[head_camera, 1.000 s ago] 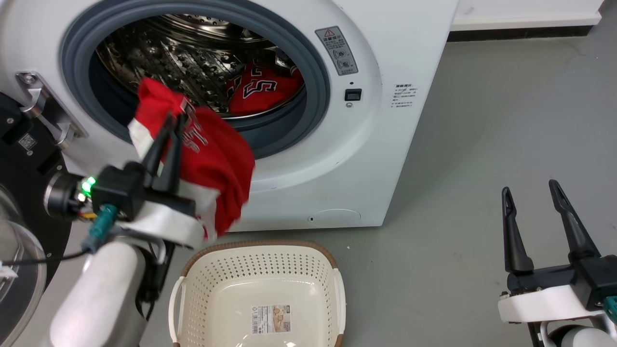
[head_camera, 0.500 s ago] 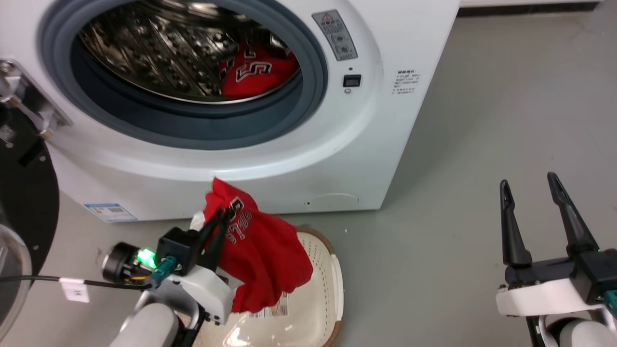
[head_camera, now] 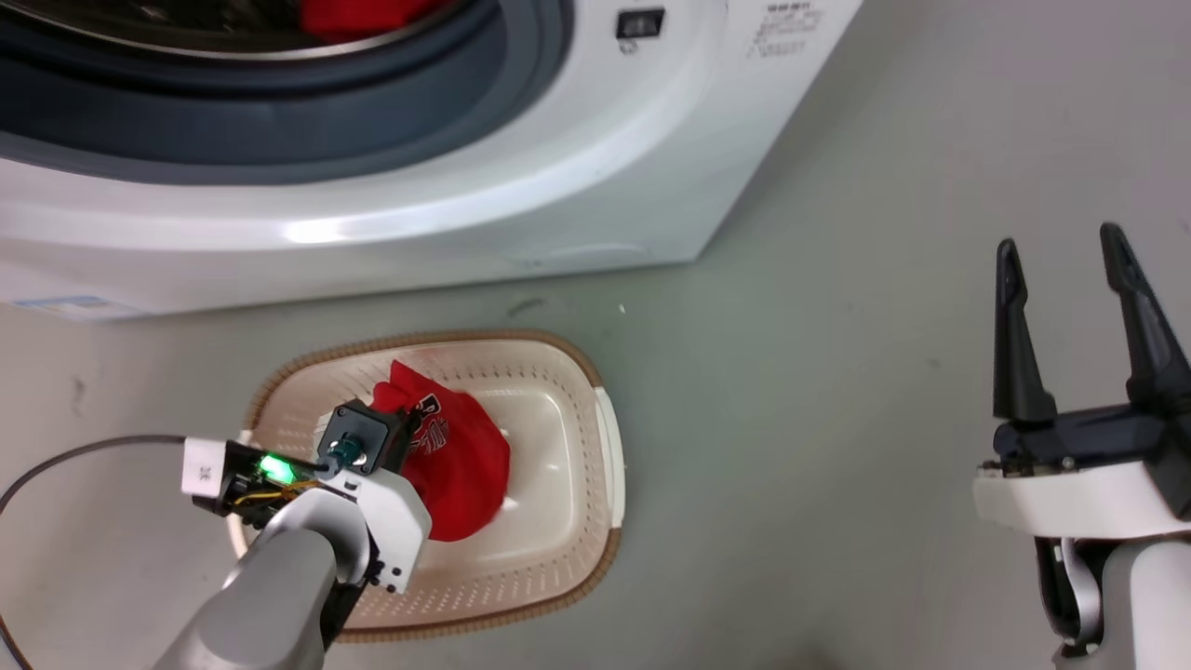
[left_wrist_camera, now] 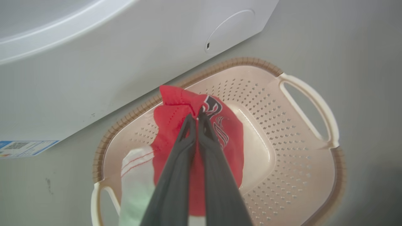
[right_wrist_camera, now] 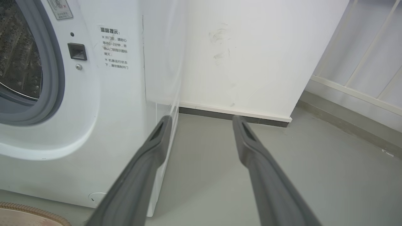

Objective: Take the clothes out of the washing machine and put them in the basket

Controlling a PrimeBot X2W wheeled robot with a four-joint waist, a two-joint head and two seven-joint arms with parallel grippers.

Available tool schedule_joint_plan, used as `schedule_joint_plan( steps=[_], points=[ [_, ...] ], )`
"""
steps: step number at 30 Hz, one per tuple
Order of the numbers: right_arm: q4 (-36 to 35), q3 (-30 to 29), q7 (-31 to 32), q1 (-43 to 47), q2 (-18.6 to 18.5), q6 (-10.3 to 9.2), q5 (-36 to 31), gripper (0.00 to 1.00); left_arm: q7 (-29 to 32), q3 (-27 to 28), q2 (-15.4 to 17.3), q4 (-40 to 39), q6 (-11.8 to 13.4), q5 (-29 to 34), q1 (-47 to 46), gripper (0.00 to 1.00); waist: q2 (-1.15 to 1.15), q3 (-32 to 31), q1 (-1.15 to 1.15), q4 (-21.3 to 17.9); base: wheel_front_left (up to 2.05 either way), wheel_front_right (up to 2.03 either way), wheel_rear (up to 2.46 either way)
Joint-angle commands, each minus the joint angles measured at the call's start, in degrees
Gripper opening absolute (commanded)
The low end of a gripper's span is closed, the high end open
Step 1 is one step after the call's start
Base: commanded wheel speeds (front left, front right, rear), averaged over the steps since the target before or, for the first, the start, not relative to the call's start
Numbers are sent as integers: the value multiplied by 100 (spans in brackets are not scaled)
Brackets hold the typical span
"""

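While left tool [left_wrist_camera: 196, 116] pinches it | jersey [left_wrist_camera: 233, 147] inside basket [left_wrist_camera: 298, 163]

grey floor [head_camera: 837, 372], white wall [right_wrist_camera: 251, 47]

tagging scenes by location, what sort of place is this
Probably a laundry corner, perhaps a test room: a white front-loading washing machine on bare grey floor, and a laundry basket with a red jersey in it.

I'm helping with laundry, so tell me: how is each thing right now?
Washer: open.
Basket: upright on the floor.
Jersey: in the basket, gripped.
Other jersey: inside the washer.
Left gripper: shut on jersey.
Right gripper: open, empty.
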Motion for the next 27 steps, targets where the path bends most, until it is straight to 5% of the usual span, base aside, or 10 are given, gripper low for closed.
schedule_joint_plan(
  steps=[1,23,24,25,27],
  points=[
    [-62,13,-14,-197,12,-8,35,100,21,-69,0,398,-62,94,-272,0,0,672,-1,-348,0,0,0],
    [-185,47,-14,-528,11,-8,167,100,-257,-361,-279,2966,-332,237,-1749,0,0,1915,-1,-756,0,0,0],
    [-172,50,-14,-522,11,-8,147,100,-277,-338,-312,3009,-322,204,-1762,15,0,1902,-1,-743,0,0,0],
    [-155,53,-14,-514,11,-8,140,100,-289,-334,-365,3052,-302,189,-1759,100,0,1875,-1,-730,0,0,0],
    [-117,75,-14,-507,11,-8,95,100,-338,-351,-431,3112,-254,167,-1759,100,0,1801,-1,-703,0,0,0]
  ],
)
